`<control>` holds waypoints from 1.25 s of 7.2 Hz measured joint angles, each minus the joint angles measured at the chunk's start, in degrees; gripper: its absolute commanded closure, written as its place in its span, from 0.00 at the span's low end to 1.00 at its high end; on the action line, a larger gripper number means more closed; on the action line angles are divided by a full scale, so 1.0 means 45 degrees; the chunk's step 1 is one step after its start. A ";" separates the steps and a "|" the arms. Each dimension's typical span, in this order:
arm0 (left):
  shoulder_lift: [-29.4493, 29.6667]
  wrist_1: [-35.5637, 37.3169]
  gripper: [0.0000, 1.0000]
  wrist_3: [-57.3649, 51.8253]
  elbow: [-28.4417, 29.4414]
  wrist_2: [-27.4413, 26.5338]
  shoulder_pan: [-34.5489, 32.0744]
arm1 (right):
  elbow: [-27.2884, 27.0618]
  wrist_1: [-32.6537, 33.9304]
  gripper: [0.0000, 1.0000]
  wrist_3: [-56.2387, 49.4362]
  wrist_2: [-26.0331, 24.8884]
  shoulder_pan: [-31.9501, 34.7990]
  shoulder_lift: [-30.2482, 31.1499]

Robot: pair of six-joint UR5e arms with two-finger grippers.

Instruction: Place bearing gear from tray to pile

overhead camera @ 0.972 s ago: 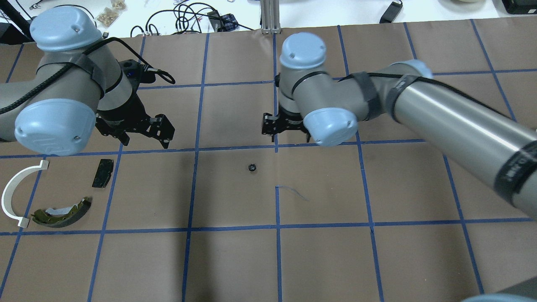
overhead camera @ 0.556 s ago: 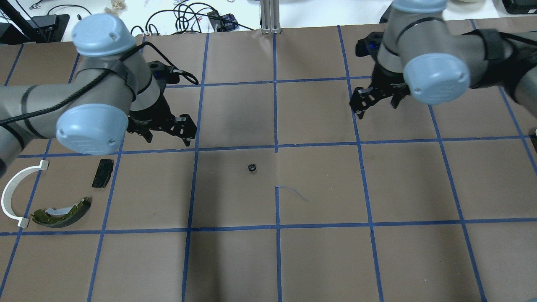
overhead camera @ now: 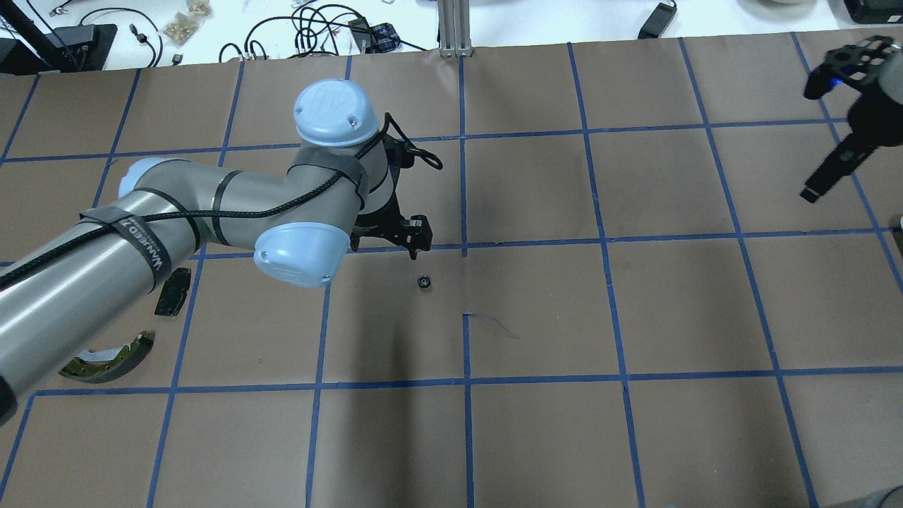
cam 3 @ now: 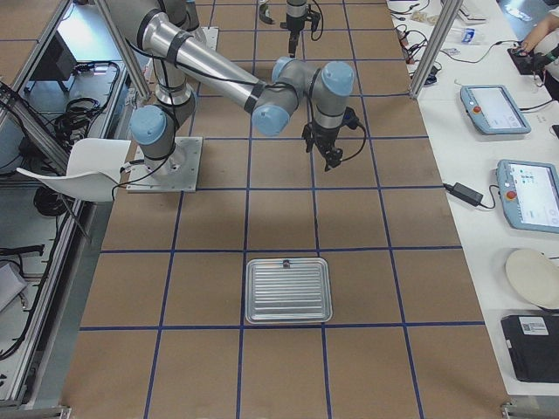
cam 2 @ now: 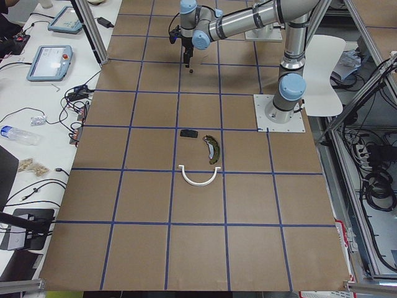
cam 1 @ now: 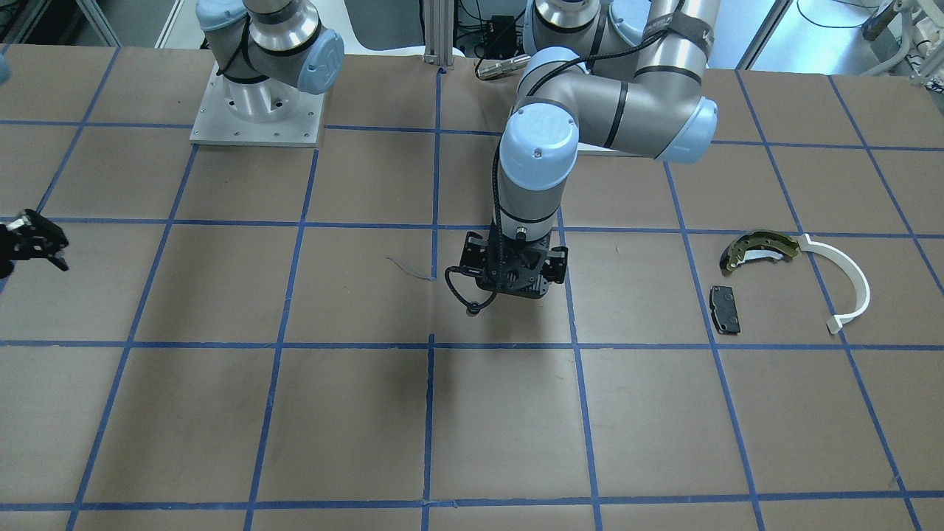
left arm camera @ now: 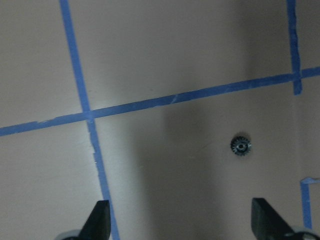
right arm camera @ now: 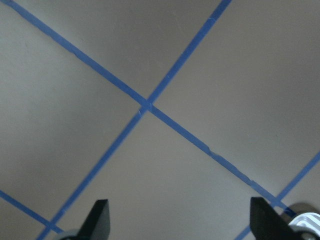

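The bearing gear [overhead camera: 423, 282], small, black and toothed, lies alone on the brown paper mid-table; it also shows in the left wrist view [left arm camera: 241, 146] and the front view [cam 1: 470, 312]. My left gripper [overhead camera: 398, 238] hovers just beyond it, open and empty, with the gear ahead near its right finger [left arm camera: 265, 222]. My right gripper [overhead camera: 818, 183] is open and empty at the far right [right arm camera: 181, 225]. The pile sits at the left: olive-gold brake shoe [cam 1: 759, 247], black pad [cam 1: 724, 308] and white arc [cam 1: 848, 280]. In the overhead view my left arm hides the arc.
A ribbed metal tray [cam 3: 288, 290] lies on the table at my right end, with nothing visible in it. Blue tape lines grid the brown paper. Cables and tablets lie on the white bench beyond the far edge [overhead camera: 317, 28].
My left arm has swung right, from near the pile to just beyond the gear. My right arm has drawn back from the middle to the far right. The gear has not moved.
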State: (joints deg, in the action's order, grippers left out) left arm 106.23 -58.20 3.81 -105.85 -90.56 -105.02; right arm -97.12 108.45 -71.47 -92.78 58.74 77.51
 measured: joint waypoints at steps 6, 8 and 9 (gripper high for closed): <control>0.1817 0.1100 0.18 0.0100 0.0000 0.0202 -0.0392 | 0.0323 0.1774 0.07 -1.1420 0.1509 -0.5387 -0.3016; 0.2061 0.1187 0.20 0.0100 0.0019 0.0207 -0.0406 | 0.0362 0.1908 0.13 -1.2517 0.1572 -0.5754 -0.3587; 0.2163 0.1205 0.22 0.0105 0.0024 0.0215 -0.0409 | 0.0296 0.1927 0.16 -1.2646 0.1593 -0.5789 -0.3727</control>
State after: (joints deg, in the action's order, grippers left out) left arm 115.96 -52.78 4.28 -105.75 -89.59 -106.87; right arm -95.79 117.13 -128.38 -85.61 32.68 60.74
